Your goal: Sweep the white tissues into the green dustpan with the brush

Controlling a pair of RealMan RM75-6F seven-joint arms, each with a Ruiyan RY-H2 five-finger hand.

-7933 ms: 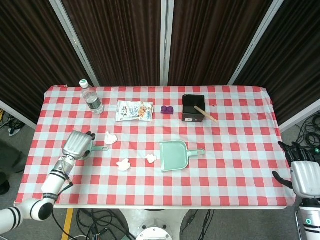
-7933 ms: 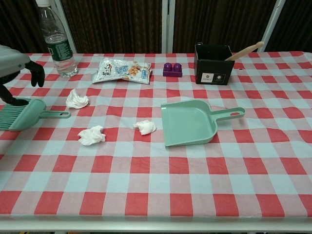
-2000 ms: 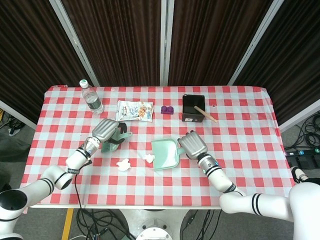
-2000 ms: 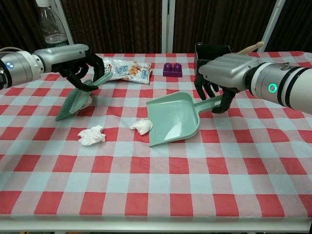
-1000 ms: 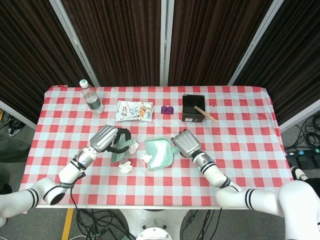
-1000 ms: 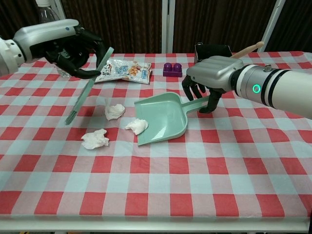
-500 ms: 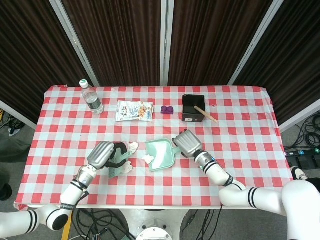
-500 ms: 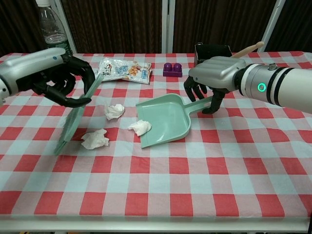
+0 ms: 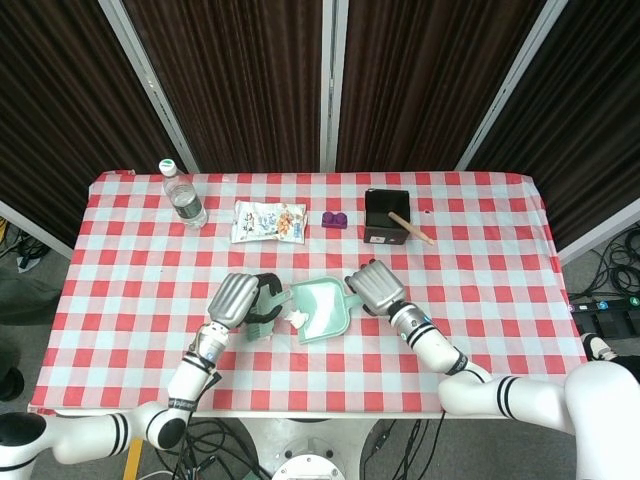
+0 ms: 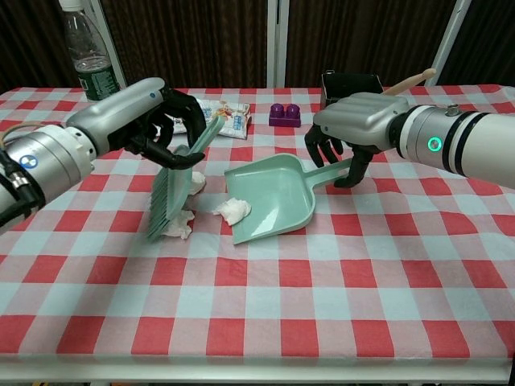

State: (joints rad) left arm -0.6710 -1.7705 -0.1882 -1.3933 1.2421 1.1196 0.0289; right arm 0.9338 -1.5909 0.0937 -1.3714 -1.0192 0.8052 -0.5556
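My left hand (image 10: 165,121) is wrapped around the handle of the pale green plastic brush (image 10: 173,189), which hangs tilted with its bristle end down against a crumpled white tissue (image 10: 179,227) on the red-and-white checked tablecloth (image 10: 322,305). A second crumpled white tissue (image 10: 195,182) lies just behind the brush head, partly hidden by it. My right hand (image 10: 350,133) grips the handle of the green plastic dustpan (image 10: 269,197) — its fingers are curled over the handle and the pan's open edge faces the brush.

A third crumpled white tissue (image 10: 232,210) sits right at the dustpan's open lip, touching it, between the pan and the brush. From the head view the brush (image 9: 263,318) and the dustpan (image 9: 320,308) are close together, with that tissue (image 9: 296,318) between them.

Beyond the dustpan, toward the far edge of the table, stands a dark square box (image 10: 352,104) with a wooden stick (image 10: 406,83) leaning out of it. To the left of the box lies a small purple block (image 10: 283,114), then a printed snack packet (image 10: 224,115) lying flat — my left hand hides part of it in the chest view. Farthest left of the dustpan, near the back corner, a clear plastic water bottle (image 10: 88,58) stands upright.
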